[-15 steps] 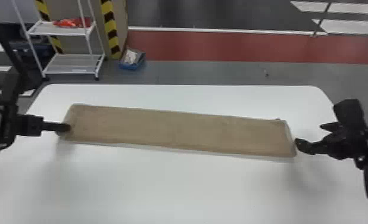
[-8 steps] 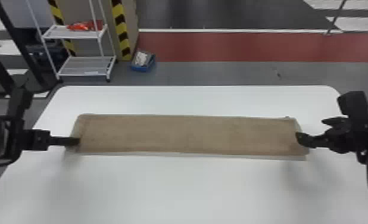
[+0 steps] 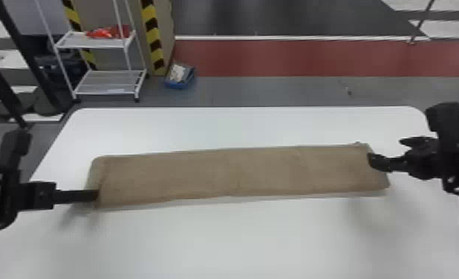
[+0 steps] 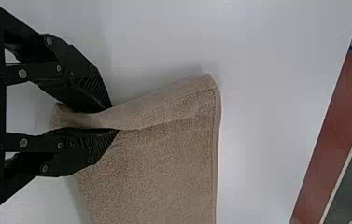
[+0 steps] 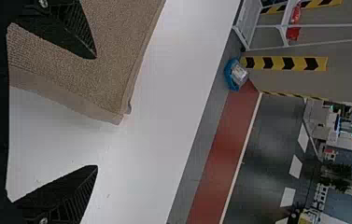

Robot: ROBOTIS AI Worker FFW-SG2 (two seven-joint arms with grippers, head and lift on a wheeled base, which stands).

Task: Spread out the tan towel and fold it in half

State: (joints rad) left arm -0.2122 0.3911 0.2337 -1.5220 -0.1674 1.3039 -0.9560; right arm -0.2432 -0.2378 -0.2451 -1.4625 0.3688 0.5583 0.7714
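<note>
Head view: the tan towel (image 3: pixel 236 172) is lying as a long, narrow strip across the white worktop (image 3: pixel 240 241), its left end sitting slightly nearer the robot than its right. At that left end, the left hand (image 3: pixel 96 195) is reaching in from the side and releasing the towel near a corner. In the left wrist view its two fingers are opening around a raised fold of the cloth, and a bit of towel is poking out behind them. At the opposite end, the right hand (image 3: pixel 386 151) is waiting with its fingers standing wide apart, holding nothing. One finger is overlapping the towel's end in the view; whether it is touching the cloth, I cannot tell. The other is staying clear, over bare worktop in the right wrist view. Beyond the far edge of the worktop, a white rack (image 3: pixel 108 82) is standing toward the left, with something red (image 3: pixel 104 32) resting on its upper shelf. Just beside the rack, a blue box (image 3: pixel 179 84) is sitting on the grey floor (image 3: pixel 269 91).
</note>
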